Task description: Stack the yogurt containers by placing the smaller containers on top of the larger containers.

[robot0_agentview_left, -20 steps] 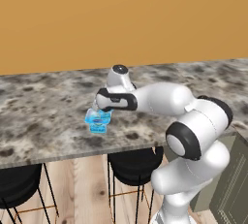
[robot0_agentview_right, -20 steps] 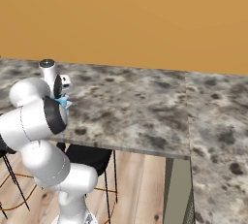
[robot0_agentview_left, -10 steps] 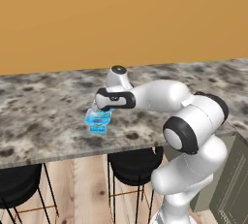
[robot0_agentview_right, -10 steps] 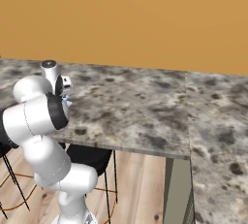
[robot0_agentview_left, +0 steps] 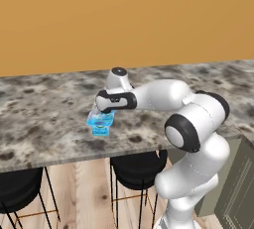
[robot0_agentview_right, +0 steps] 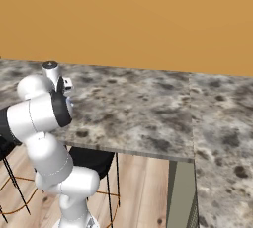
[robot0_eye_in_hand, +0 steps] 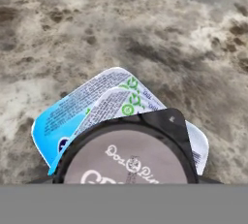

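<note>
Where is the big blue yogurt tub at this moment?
The big blue tub stands on the stone counter near its front edge, left of centre in the left base view, directly under the end effector. In the hand view it lies beneath the other lids.

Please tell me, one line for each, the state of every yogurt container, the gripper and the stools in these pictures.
Big blue tub: upright on the counter, lid on, bottom of the stack.
Small blue cup: lid on, resting on the big blue tub.
Dark cup: lid on, above the small blue cup, close under the camera.
Gripper: at the stack; whether its jaws grip the dark cup is not clear.
Stools: standing under the counter.
</note>
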{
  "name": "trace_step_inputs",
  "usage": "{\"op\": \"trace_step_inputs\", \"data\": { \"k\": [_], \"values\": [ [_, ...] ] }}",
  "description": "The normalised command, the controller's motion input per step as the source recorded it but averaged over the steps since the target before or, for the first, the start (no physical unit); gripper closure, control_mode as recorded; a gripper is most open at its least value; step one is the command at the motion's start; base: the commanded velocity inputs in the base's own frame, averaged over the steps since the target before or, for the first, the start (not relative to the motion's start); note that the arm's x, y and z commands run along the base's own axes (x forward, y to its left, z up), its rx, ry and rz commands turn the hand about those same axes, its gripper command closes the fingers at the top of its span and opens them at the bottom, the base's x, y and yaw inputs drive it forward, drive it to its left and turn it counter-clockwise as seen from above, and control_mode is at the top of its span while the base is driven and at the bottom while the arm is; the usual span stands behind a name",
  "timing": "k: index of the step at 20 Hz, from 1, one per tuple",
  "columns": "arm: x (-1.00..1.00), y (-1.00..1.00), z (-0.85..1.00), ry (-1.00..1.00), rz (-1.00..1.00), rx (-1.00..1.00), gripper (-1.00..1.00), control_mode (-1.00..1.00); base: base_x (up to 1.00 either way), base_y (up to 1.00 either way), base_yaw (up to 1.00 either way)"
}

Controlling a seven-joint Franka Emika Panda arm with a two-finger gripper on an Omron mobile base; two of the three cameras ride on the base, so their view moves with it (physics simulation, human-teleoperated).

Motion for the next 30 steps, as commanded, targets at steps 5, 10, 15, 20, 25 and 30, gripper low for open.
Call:
{"op": "trace_step_inputs", "data": {
  "k": [5, 10, 15, 20, 25, 30],
  "values": [
    [0.02, 0.01, -0.11, 0.00, 0.00, 0.00, 1.00, -1.00, 0.00, 0.00, 0.00],
    [0.00, 0.06, -0.08, 0.01, 0.00, 0.00, -1.00, -1.00, 0.00, 0.00, 0.00],
    [0.00, 0.03, -0.03, 0.00, 0.00, 0.00, -1.00, -1.00, 0.00, 0.00, 0.00],
    [0.00, 0.00, 0.00, 0.00, 0.00, 0.00, -1.00, -1.00, 0.00, 0.00, 0.00],
    [-0.03, 0.00, 0.00, 0.00, 0.00, 0.00, -1.00, -1.00, 0.00, 0.00, 0.00],
    [-0.33, -0.02, 0.05, 0.00, 0.00, 0.02, -1.00, -1.00, 0.00, 0.00, 0.00]
  ]
}}
